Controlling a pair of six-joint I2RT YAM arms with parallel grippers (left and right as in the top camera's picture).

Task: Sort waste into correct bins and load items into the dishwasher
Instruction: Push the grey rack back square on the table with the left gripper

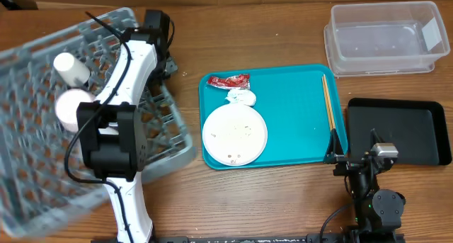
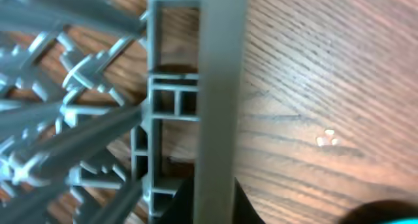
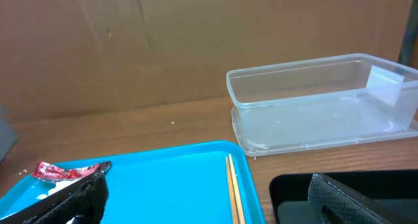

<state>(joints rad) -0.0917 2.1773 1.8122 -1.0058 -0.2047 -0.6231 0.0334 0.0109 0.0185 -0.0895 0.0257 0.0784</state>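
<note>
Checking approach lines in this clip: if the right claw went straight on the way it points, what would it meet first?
Probably the wooden wall at the back, as the open right claw points nearly level, above the chopsticks and the clear tub. Its exact height above the tray is unclear.

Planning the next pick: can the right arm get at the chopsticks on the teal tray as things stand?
Probably yes. The right tool is open and the chopsticks lie uncovered by the teal tray's right edge, ahead of it and lower down, with nothing between.
</note>
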